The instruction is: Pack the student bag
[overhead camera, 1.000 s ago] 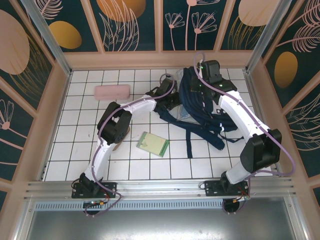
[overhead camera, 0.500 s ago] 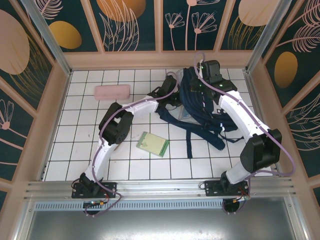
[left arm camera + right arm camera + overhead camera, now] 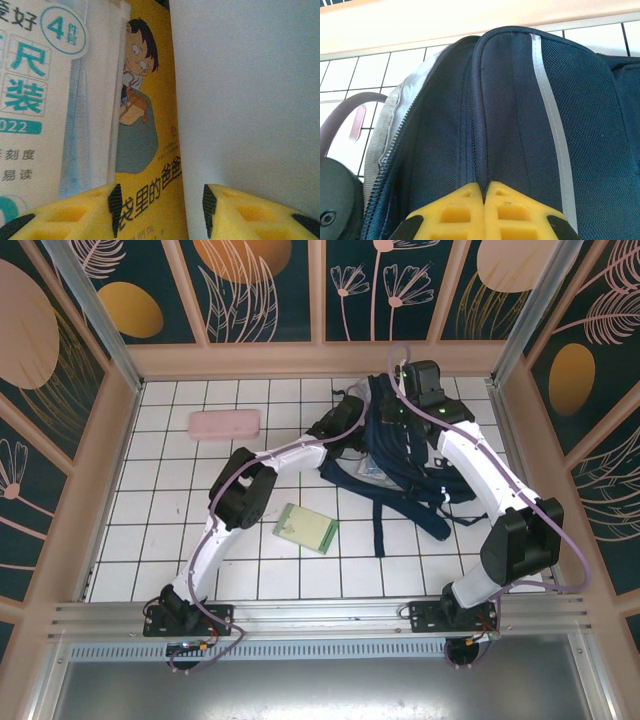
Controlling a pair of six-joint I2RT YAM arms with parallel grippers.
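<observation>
From above, the big navy-blue fabric backpack point(image 3: 405, 465) lies at the far right of the white tiled table point(image 3: 170, 530). The left gripper point(image 3: 350, 428) is at its open side. The right gripper point(image 3: 402, 408) is on its top.

The left wrist view shows the fingers point(image 3: 75, 212) half open near a yellow picture book point(image 3: 150, 150).

In the right wrist view, the yellow fingers point(image 3: 510, 205) are squeezed shut on a fold of the backpack.

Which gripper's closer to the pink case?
Left. The left gripper is at the open mouth of the backpack, to the right of the pink case. The right gripper pinches the top of the backpack, even farther right.
</observation>
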